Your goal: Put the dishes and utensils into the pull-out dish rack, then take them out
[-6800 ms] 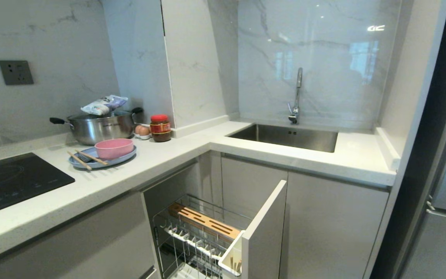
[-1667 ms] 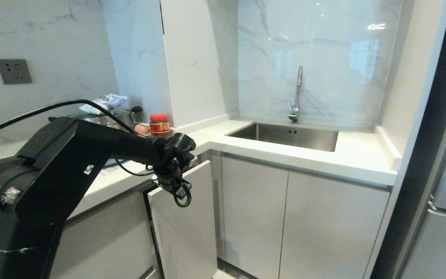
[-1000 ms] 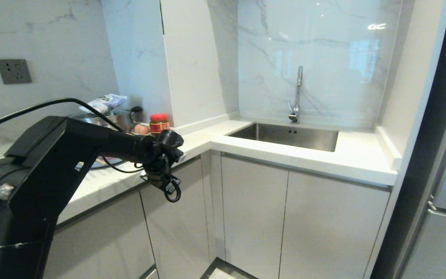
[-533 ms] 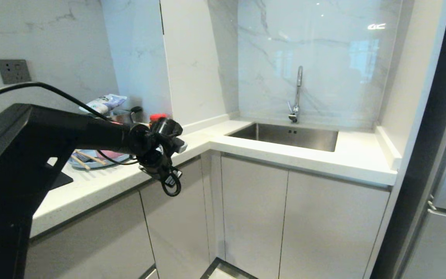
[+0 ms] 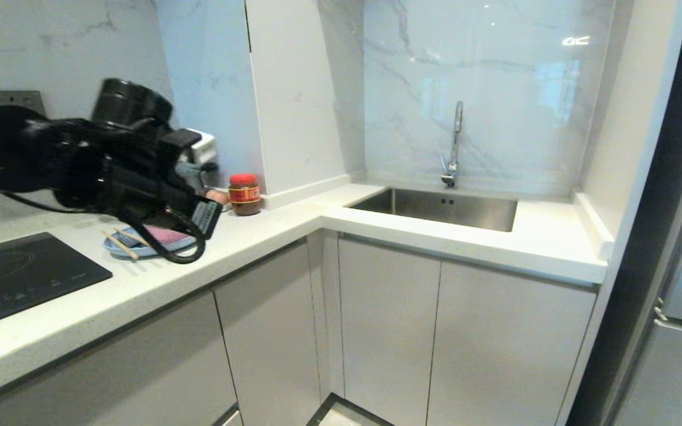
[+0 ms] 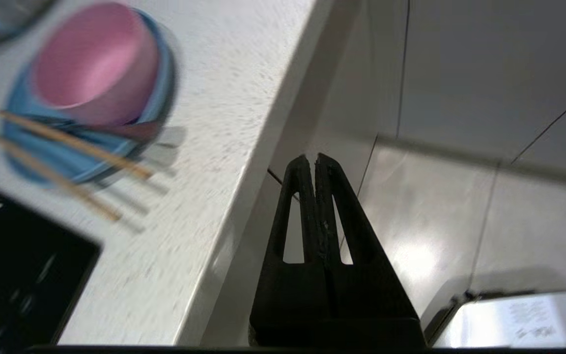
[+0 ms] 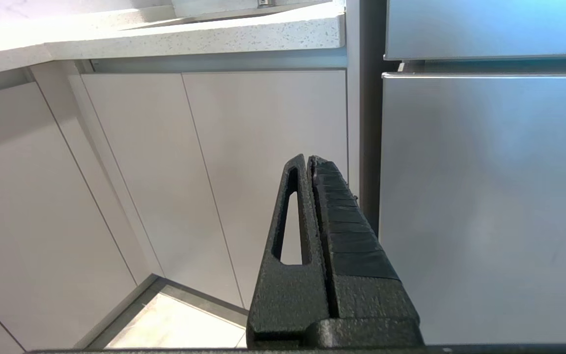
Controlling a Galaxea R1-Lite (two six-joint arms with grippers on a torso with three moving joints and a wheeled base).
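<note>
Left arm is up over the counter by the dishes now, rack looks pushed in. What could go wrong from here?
1. The left end effector is shut and empty; lowered that way toward the pink bowl, it would likely shove the bowl instead of gripping it.
2. The chopsticks overhang the blue plate; a nudge could roll them off.
3. The arm partly hides the plate in the head view, so aiming is harder.

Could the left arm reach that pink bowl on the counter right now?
Probably yes. The left gripper hangs just off the counter edge, and the pink bowl sits uncovered on the blue plate. Its fingers are shut, so they'd need opening.
</note>
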